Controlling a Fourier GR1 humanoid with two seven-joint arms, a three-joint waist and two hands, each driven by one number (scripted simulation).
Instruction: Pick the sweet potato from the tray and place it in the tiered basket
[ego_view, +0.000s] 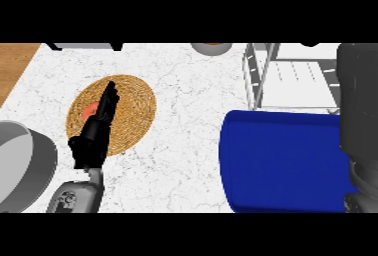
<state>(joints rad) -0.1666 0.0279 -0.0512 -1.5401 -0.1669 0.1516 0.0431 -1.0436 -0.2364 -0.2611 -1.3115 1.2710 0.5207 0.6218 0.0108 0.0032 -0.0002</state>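
Left hand (96, 131): we are hovering it, fingers straight and released, over the sweet potato (90, 109) on the woven tray (133, 107) | right hand: dark and blurred at the right edge | advice: we are lowering squarely, curling round it, then crossing the bench (184, 150) toward the tiered basket (295, 75).

The left robot hand (96, 127) lies over the woven round mat (136, 107), fingers straight and pointing away toward the mat's far rim, its grey forearm below the mat's near edge. To the mat's right, the right arm (358, 110) rises, dark and blurred.
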